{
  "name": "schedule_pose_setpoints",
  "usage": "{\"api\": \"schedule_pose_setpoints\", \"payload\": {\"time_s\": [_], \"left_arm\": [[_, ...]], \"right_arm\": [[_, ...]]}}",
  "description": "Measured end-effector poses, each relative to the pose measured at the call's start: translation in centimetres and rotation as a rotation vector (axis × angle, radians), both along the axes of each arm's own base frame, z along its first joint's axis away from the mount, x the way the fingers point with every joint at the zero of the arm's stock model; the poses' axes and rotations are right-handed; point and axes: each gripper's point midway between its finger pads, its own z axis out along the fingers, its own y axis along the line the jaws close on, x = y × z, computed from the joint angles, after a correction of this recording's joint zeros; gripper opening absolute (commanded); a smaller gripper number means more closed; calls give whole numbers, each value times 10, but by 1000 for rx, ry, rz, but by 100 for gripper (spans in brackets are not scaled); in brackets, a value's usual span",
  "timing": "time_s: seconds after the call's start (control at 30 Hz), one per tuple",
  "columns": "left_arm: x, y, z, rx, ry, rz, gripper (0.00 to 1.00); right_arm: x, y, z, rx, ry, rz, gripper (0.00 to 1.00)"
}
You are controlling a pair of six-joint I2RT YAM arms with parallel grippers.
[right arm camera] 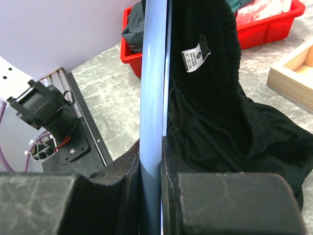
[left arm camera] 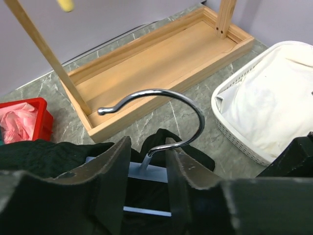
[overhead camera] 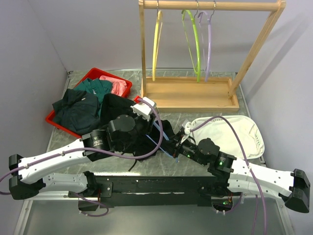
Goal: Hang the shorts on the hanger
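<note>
The light-blue hanger (overhead camera: 161,138) lies between the two arms near the table's middle. The black shorts (overhead camera: 165,128) are bunched around it. In the right wrist view the shorts (right arm camera: 210,98), with a white label, hang limp beside the hanger's bar (right arm camera: 152,73). My right gripper (right arm camera: 150,144) is shut on that bar; it also shows in the top view (overhead camera: 177,145). My left gripper (left arm camera: 146,149) is open, its jaws on either side of the hanger's neck. The metal hook (left arm camera: 186,105) rests against the right finger (left arm camera: 183,171). Black fabric (left arm camera: 195,154) lies under it.
A wooden rack (overhead camera: 190,93) at the back holds yellow (overhead camera: 156,44), green (overhead camera: 193,44) and lilac (overhead camera: 209,44) hangers. A red bin (overhead camera: 58,120) at left holds dark green clothes (overhead camera: 78,105) and a pink cloth (overhead camera: 115,84). A white basket (overhead camera: 244,137) sits at right.
</note>
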Motion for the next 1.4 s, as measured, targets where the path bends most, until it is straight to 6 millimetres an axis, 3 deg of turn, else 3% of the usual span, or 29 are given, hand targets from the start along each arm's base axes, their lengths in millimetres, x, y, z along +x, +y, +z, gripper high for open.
{"api": "schedule_pose_setpoints", "payload": {"time_s": [0.1, 0.17, 0.33, 0.37, 0.4, 0.5, 0.6, 0.8, 0.9, 1.0, 1.07, 1.13, 1.23, 1.33, 1.4], "left_arm": [[1, -4, -3, 1, -5, -8, 19], [1, -4, -5, 17, -14, -12, 1], [3, 0, -17, 89, -36, -15, 1], [3, 1, -19, 93, -38, -13, 1], [4, 2, -22, 95, -39, -8, 1], [5, 9, -26, 87, -46, 18, 1], [7, 21, -31, 67, -44, 66, 1], [11, 32, -30, 44, -58, 124, 1], [12, 33, -31, 41, -62, 137, 1], [13, 36, -30, 35, -65, 148, 1], [12, 39, -29, 27, -68, 150, 1], [11, 42, -26, 9, -73, 151, 1], [9, 45, -18, -18, -82, 152, 1], [9, 46, -15, -32, -87, 154, 1], [10, 46, -15, -30, -86, 154, 1]], "right_arm": [[0, 0, 0, -3, 1, -2, 0], [1, -1, -1, -6, 3, -5, 0], [1, -2, -9, -38, 20, -8, 3], [1, -2, -11, -45, 25, -10, 8], [1, -2, -13, -53, 31, -11, 23], [2, -3, -12, -56, 46, -28, 49], [7, -3, 9, 5, 42, -62, 58], [12, -19, 42, 120, 60, -137, 52], [15, -40, 52, 200, 115, -221, 48], [24, -59, 50, 269, 178, -309, 37], [33, -66, 42, 293, 216, -344, 36], [51, -70, 17, 284, 269, -372, 37], [74, -71, -42, 204, 393, -402, 40], [74, -57, -87, 100, 504, -361, 40], [74, -48, -98, 77, 530, -331, 41]]}}
